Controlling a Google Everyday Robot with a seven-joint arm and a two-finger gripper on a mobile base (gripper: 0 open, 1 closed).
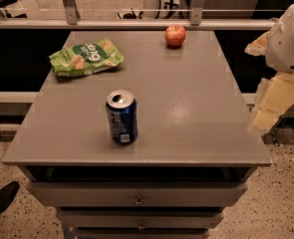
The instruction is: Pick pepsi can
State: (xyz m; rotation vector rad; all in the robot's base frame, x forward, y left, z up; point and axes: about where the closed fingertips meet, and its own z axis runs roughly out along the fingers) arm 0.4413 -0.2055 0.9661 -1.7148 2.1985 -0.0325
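Note:
The pepsi can (121, 116) stands upright on the grey table top (186, 83), near the front edge and left of centre. It is dark blue with a silver top and an opened pull-tab hole. My gripper (272, 106), pale yellow on a white arm, hangs off the table's right edge, well to the right of the can and apart from it. It holds nothing that I can see.
A green snack bag (85, 57) lies at the back left of the table. A red apple (175, 35) sits at the back centre. The table has drawers (136, 199) below its front edge. A railing (136, 24) runs behind the table.

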